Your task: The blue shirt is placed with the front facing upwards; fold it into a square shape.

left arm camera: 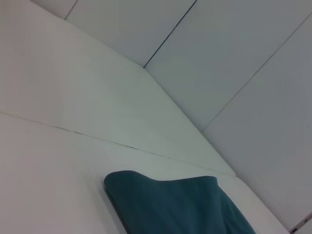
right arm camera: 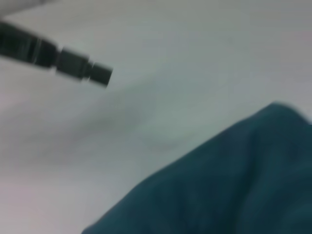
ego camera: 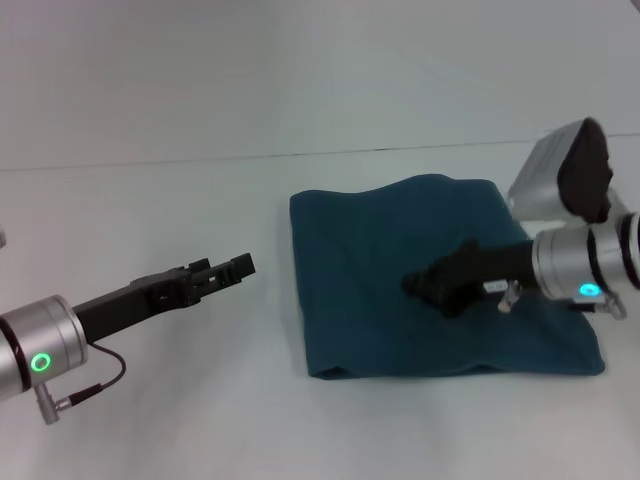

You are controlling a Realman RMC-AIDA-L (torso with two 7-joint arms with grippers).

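Nearest us our left gripper (ego camera: pixel 228 268) hovers off the cloth, our right gripper (ego camera: pixel 432 287) over the blue shirt (ego camera: pixel 380 260) — already squarish on the table (ego camera: pixel 150 200) — though we cannot tell either claw's state.

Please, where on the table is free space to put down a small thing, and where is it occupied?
Free: the wide bare table on the robot's left of the blue shirt, beyond the left gripper, and the strip behind the shirt toward the wall. Crowded: the robot's right side, where the folded shirt lies with the right gripper over it.
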